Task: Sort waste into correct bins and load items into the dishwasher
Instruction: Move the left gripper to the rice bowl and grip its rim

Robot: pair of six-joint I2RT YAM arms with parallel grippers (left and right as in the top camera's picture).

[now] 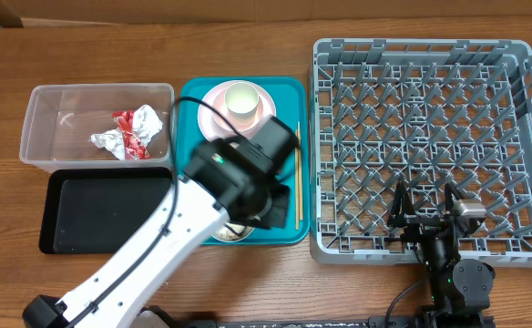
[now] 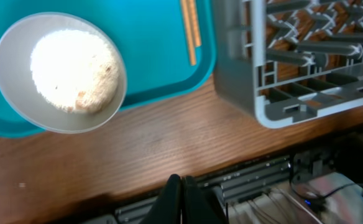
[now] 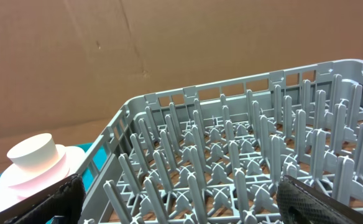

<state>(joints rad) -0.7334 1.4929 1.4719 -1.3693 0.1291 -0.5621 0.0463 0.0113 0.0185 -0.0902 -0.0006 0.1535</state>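
While your left end effector (image 2: 181,194) hangs pinched shut and empty above the desk (image 2: 138,143), the grey bowl (image 2: 7,87) of rice (image 2: 74,70) sits on the teal tray (image 2: 156,56) near the chopsticks (image 2: 189,28). Your right end effector (image 1: 424,210) stands wide open over the dish rack's (image 1: 521,137) near edge. The napkin (image 1: 107,141) and wrapper (image 1: 134,123) lie in the clear tub (image 1: 43,128).
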